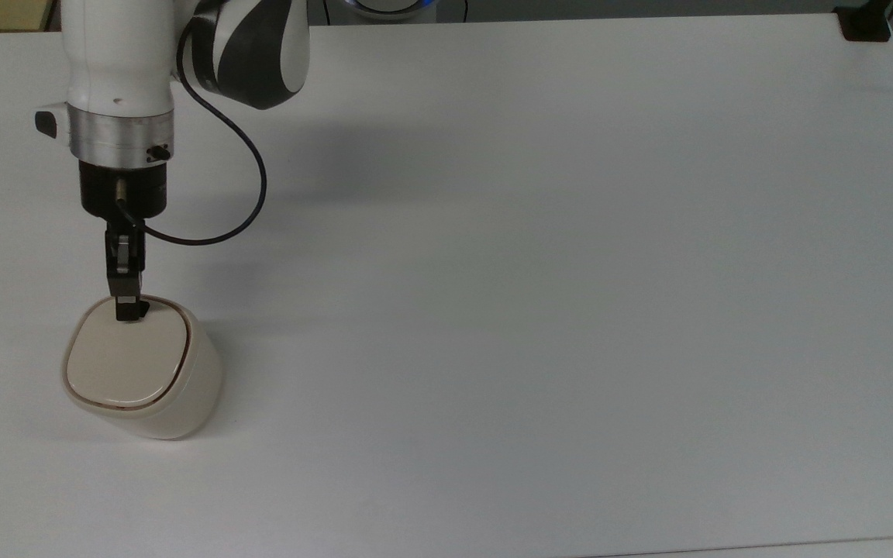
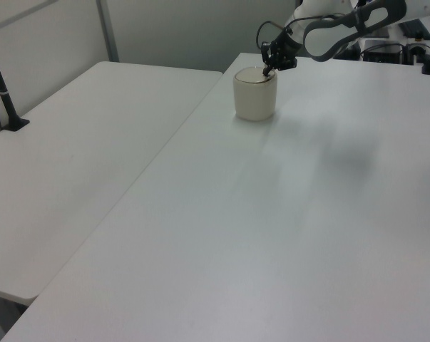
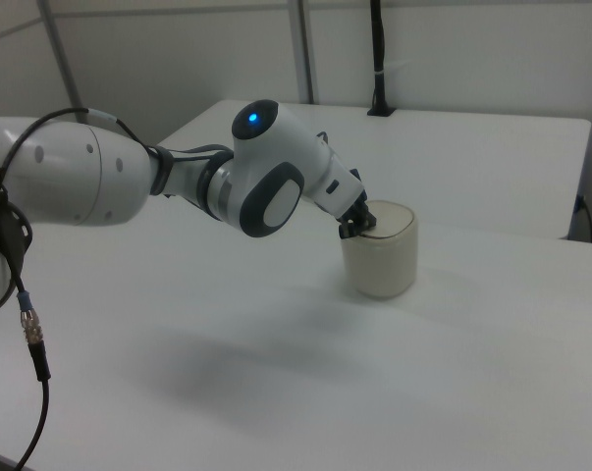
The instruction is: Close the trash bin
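My tool [image 1: 127, 310] hung over the far edge of the trash bin [image 1: 144, 372], its tip touching or nearly touching the lid [image 1: 125, 360] beside the small black mark [image 1: 143, 310]. The fingers looked pressed together with no gap between them, though from the top view's angle I could not be fully sure, and nothing was held in them. The bin stood upright on the white tabletop [image 1: 539, 271] near the top view's lower left corner, its cream body rounded and its lid lying flat on the rim, with a thin brownish line running round the seam. In the left view the bin [image 2: 254, 93] sat at the far end of the tabletop with my tool [image 2: 269, 69] coming down onto its top from the left view's right. In the right view my arm [image 3: 276, 186] reached across from the right view's left, the tool [image 3: 356, 226] resting at the near edge of the bin's [image 3: 382, 253] top. A black cable [image 1: 237, 201] looped from my wrist.
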Controlling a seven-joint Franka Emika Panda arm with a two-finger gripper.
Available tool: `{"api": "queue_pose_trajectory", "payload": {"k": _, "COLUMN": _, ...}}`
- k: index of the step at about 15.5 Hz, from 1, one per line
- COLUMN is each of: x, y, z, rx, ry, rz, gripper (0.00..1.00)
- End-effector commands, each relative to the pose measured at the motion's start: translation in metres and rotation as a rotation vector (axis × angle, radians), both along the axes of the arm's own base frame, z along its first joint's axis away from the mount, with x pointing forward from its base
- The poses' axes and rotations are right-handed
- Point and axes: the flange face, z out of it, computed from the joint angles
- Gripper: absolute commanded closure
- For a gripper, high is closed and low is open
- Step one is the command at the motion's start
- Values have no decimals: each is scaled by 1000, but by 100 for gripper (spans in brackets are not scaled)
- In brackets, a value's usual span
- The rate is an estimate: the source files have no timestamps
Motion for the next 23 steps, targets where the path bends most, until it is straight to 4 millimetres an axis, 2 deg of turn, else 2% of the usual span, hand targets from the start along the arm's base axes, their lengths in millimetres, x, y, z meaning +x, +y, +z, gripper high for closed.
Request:
{"api": "queue_pose_trajectory", "payload": {"k": 1, "x": -4, "y": -6, "z": -2, "rx": 10, "ry": 28, "rz": -12, "gripper": 100}}
{"api": "queue_pose_trajectory", "payload": {"k": 4, "x": -5, "y": -2, "z": -8, "rx": 0, "ry": 47, "rz": 8, "gripper": 100}}
{"api": "queue_pose_trajectory", "payload": {"k": 7, "x": -2, "y": 10, "z": -26, "rx": 2, "ry": 75, "rz": 41, "gripper": 100}}
{"api": "queue_pose_trajectory", "payload": {"k": 10, "x": -2, "y": 10, "z": -25, "rx": 2, "ry": 74, "rz": 41, "gripper": 100}}
{"api": "queue_pose_trajectory", "payload": {"k": 12, "x": -3, "y": 9, "z": -7, "rx": -1, "ry": 49, "rz": 38, "gripper": 100}}
{"api": "queue_pose_trajectory", "payload": {"k": 14, "x": -9, "y": 11, "z": 26, "rx": 7, "ry": 28, "rz": 34, "gripper": 100}}
{"api": "queue_pose_trajectory", "payload": {"k": 18, "x": -27, "y": 42, "z": 91, "rx": 36, "ry": 62, "rz": 82, "gripper": 100}}
{"api": "queue_pose_trajectory", "payload": {"k": 20, "x": -44, "y": 63, "z": 121, "rx": 42, "ry": 129, "rz": 134, "gripper": 97}}
{"api": "queue_pose_trajectory", "payload": {"k": 21, "x": -54, "y": 73, "z": 133, "rx": 38, "ry": 173, "rz": 172, "gripper": 89}}
{"api": "queue_pose_trajectory", "payload": {"k": 22, "x": -64, "y": 77, "z": 143, "rx": 42, "ry": 217, "rz": 199, "gripper": 72}}
{"api": "queue_pose_trajectory", "payload": {"k": 23, "x": -73, "y": 84, "z": 153, "rx": 49, "ry": 245, "rz": 216, "gripper": 46}}
